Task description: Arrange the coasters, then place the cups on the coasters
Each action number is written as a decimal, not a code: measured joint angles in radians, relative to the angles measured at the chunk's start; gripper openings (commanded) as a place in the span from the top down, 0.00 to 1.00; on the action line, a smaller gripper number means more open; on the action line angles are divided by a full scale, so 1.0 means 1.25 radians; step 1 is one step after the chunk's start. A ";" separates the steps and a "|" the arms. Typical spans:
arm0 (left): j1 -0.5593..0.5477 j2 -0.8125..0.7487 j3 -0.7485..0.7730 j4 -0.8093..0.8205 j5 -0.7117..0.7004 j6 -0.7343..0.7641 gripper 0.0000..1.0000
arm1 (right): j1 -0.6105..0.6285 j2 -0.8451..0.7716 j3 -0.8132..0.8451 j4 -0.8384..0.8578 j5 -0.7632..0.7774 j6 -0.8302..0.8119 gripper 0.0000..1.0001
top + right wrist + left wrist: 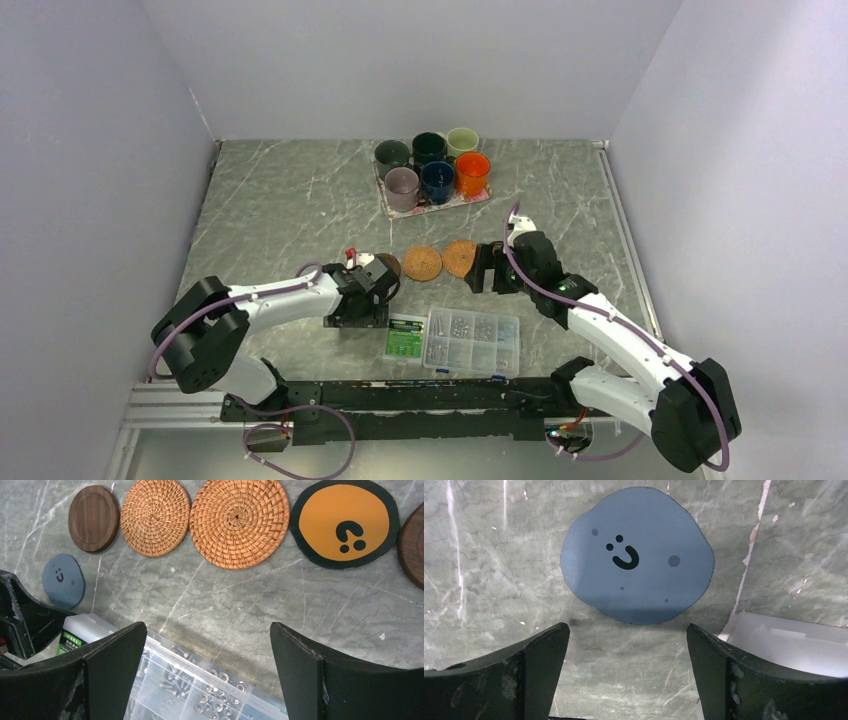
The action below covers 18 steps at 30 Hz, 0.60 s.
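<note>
Six cups stand together on the floral tray (440, 206) at the back, among them the orange cup (472, 172) and the navy cup (437, 180). In the right wrist view the coasters lie in a row: dark brown (94, 518), two woven tan (155, 517) (239, 522), black with orange (345, 522), and another dark brown (412, 545) at the edge. The light blue coaster (636, 555) lies flat just ahead of my left gripper (628, 630), which is open and empty. My right gripper (207, 627) is open over bare table, below the row.
A clear plastic screw box (472, 340) sits near the front edge, partly under my right gripper's fingers (115, 665). A small green-labelled box (404, 338) lies beside it, close to my left gripper. Walls enclose the table on three sides.
</note>
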 measured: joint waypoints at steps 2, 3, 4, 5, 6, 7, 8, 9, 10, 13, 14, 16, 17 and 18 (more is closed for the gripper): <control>0.000 0.003 0.000 0.004 0.000 -0.001 0.06 | 0.000 -0.003 -0.003 -0.001 -0.002 0.000 0.00; 0.002 0.004 0.000 0.008 0.001 -0.001 0.06 | 0.000 -0.004 -0.003 -0.001 -0.002 0.000 0.00; 0.005 0.006 0.000 0.013 0.003 -0.002 0.06 | 0.000 -0.005 -0.003 -0.001 -0.003 0.000 0.00; 0.010 0.007 -0.001 0.020 0.007 -0.001 0.06 | -0.001 -0.006 -0.003 -0.001 -0.002 0.000 0.00; 0.016 0.009 -0.001 0.025 0.010 -0.001 0.07 | -0.001 -0.007 -0.003 -0.001 -0.002 0.000 0.00; 0.025 0.011 -0.001 0.032 0.017 -0.001 0.08 | -0.001 -0.007 -0.003 -0.001 -0.002 0.000 0.00; 0.032 0.014 -0.001 0.039 0.023 -0.001 0.09 | -0.002 -0.008 -0.004 0.000 -0.002 0.001 0.00; 0.037 0.016 -0.001 0.045 0.028 -0.001 0.10 | -0.002 -0.009 -0.006 0.000 -0.002 0.001 0.00; 0.043 0.017 -0.001 0.052 0.031 -0.001 0.11 | -0.002 -0.011 -0.008 0.000 -0.002 0.001 0.00; 0.054 0.019 -0.001 0.059 0.032 0.000 0.15 | -0.003 -0.013 -0.012 -0.001 -0.004 0.002 0.00; 0.059 0.019 -0.001 0.060 0.032 0.001 0.16 | -0.003 -0.012 -0.012 -0.001 -0.006 0.002 0.00; 0.075 0.019 -0.002 0.063 0.032 0.005 0.19 | -0.004 -0.012 -0.012 0.000 -0.008 0.005 0.00; 0.086 0.019 -0.003 0.066 0.031 0.009 0.21 | -0.004 -0.012 -0.012 0.000 -0.009 0.005 0.00; 0.099 0.019 -0.004 0.070 0.032 0.015 0.23 | -0.004 -0.012 -0.012 0.000 -0.009 0.005 0.00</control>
